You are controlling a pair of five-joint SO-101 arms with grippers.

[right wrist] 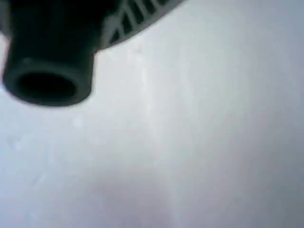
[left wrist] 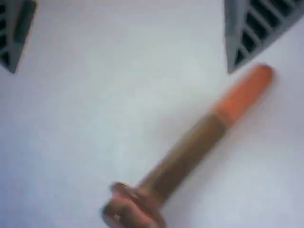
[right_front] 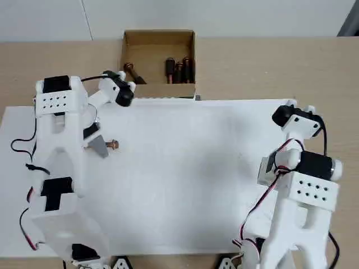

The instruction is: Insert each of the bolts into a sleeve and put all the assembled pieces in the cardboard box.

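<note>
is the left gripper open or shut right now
Open. In the left wrist view the left gripper has its two fingers wide apart, and the bolt lies loose on the white sheet, not clamped.

Between the two arms the white sheet lies bare — a wide lane over the desk up to the cardboard box, open on top (assembled pieces crowd its wall nearest the arms). The left pincer stands spread, the bolt lying near one finger, bare sheet across the rest of the gap. The right arm — gripping a black sleeve — blocks the right corner.
</note>
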